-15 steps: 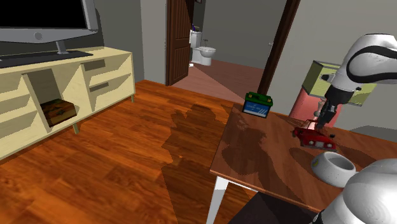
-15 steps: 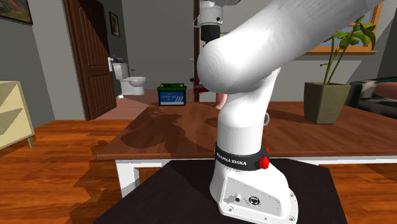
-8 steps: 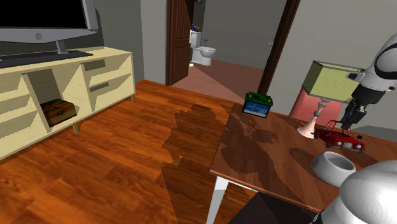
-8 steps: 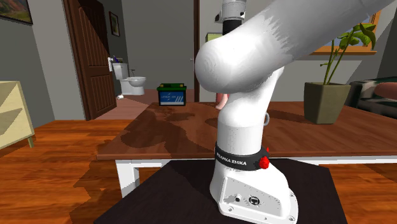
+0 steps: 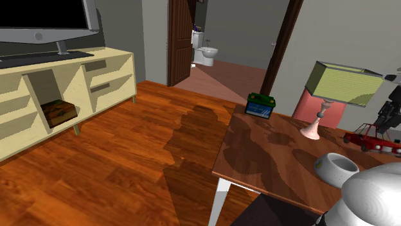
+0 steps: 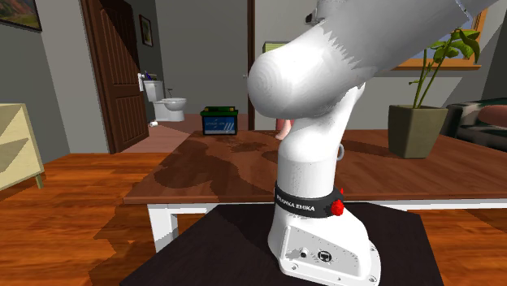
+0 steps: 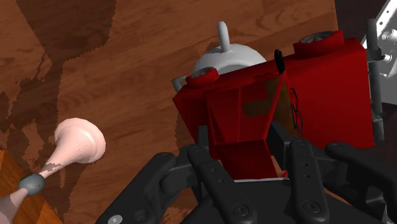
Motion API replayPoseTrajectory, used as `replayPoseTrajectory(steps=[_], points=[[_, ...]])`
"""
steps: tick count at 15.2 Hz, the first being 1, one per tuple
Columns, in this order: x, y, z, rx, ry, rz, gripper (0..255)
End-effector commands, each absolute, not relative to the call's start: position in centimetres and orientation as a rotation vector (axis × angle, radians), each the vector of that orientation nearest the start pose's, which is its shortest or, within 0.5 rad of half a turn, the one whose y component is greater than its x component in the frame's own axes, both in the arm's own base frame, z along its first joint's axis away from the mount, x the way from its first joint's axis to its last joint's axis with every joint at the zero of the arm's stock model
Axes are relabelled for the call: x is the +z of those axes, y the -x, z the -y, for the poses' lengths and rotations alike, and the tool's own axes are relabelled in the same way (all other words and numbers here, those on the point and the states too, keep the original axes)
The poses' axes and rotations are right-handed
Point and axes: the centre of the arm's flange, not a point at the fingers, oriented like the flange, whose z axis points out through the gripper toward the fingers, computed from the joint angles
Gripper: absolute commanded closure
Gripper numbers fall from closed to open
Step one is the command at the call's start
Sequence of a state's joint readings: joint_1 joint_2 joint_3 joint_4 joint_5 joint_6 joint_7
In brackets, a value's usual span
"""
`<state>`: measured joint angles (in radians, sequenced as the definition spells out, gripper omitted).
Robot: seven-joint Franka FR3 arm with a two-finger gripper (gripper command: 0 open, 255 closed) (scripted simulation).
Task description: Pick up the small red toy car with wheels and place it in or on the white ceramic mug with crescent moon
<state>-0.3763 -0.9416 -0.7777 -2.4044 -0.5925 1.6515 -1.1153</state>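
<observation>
One small red toy car (image 5: 374,140) is recorded, gripped by the single black gripper (image 5: 386,124) and held clear above the brown wooden worktop (image 5: 257,154), close to the shoulder view's right edge. In the wrist view the gripper (image 7: 245,153) is seen clenched on one end of the car (image 7: 286,89), with its two fingers (image 7: 205,153) pressed one against each side. Two wheels are counted along the car's far side. One round white mug (image 5: 337,168) is stood on the worktop with its opening upward, apart from the car and nearer the stand in the shoulder view. In the wrist view the mug (image 7: 232,58) and its one handle are seen beyond the car, partly covered by it. One lamp with a pink flared foot and an olive shade (image 5: 334,86) is stood on the worktop beside the car; its foot (image 7: 76,141) is seen off to the gripper's side. One green-and-blue box (image 5: 261,105) is set at the worktop's far corner. In the second exterior view one potted plant (image 6: 418,122) is noted on the worktop, and one white toilet (image 6: 171,105) past the open door.
</observation>
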Motion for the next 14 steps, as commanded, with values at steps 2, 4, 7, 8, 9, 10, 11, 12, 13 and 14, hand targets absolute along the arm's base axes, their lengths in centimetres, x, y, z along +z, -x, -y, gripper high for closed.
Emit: replayPoseTrajectory(steps=[2,4,7,8,9,10,11,12,13,14], points=[[50.1,-4.0,37.0,-0.042,3.138,0.391,255],[49.0,-4.0,37.0,-0.042,3.138,0.391,255],[47.4,-4.0,37.0,-0.042,3.138,0.391,255],[46.9,-4.0,37.0,-0.042,3.138,0.391,255],[46.4,-4.0,37.0,-0.042,3.138,0.391,255],[45.8,-4.0,37.0,-0.042,3.138,0.391,255],[45.3,-4.0,37.0,-0.042,3.138,0.391,255],[44.8,-4.0,37.0,-0.042,3.138,0.391,255],[44.2,-4.0,37.0,-0.042,3.138,0.391,255],[43.7,-4.0,37.0,-0.042,3.138,0.391,255]])
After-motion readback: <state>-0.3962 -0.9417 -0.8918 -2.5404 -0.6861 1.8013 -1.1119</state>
